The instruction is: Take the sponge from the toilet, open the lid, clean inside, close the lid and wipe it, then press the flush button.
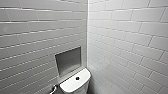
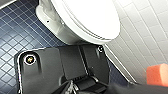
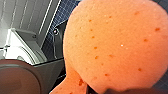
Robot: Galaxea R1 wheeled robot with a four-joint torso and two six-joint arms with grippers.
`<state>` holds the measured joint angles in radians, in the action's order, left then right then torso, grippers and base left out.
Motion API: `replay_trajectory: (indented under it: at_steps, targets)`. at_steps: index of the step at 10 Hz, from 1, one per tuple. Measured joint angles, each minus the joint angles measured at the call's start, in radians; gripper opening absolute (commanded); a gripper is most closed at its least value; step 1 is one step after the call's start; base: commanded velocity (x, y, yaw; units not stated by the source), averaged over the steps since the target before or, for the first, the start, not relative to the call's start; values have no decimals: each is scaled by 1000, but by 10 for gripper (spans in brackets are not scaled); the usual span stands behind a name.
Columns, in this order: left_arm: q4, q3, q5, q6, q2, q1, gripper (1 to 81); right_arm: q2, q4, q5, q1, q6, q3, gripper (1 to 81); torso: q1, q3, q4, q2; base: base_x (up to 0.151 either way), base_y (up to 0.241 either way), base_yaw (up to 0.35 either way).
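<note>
right claw [image 3: 110, 88] looks clamped on the sponge [image 3: 112, 42], held clear of the closed lid [image 2: 92, 17]
left claw [image 2: 75, 87]: can't tell if apart or together; it hangs off the toilet [image 2: 50, 22] front, seemingly the nearer arm. lid's long axis runs back toward the flush button [image 1: 77, 78], bottom centre of the head frame.

Small round dark flush button [image 1: 77, 78] on middle of white ceramic toilet tank [image 1: 71, 87]; square recessed wall niche [image 1: 68, 60] behind and above tank; white tiled side wall [image 1: 125, 50] right of tank; metal fitting [image 1: 53, 88] left of tank
</note>
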<state>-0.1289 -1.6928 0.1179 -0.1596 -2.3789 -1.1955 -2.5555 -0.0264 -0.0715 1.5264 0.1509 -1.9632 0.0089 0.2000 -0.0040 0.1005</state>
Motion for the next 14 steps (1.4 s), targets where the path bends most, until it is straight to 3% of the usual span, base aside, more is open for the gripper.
replay_trajectory:
  at_steps: [2,4,10,13,14]
  targets:
    - [33,84,63,-3,40,109,811,0,0,-15,-2,1,0,10,1,42,0,0,0,0,0]
    - [75,177,110,-3,83,217,811,0,0,-18,-9,3,0,10,1,55,0,-1,0,0,0]
    - [239,291,240,-8,113,502,811,-1,-1,-34,-9,3,0,10,2,55,0,-2,0,0,0]
    - [287,292,281,-79,92,645,811,-1,-3,-46,-9,6,1,10,2,56,0,-2,0,0,0]
    - [301,285,290,-111,80,681,10,-1,-3,-54,-9,7,5,10,2,56,0,-2,0,0,0]
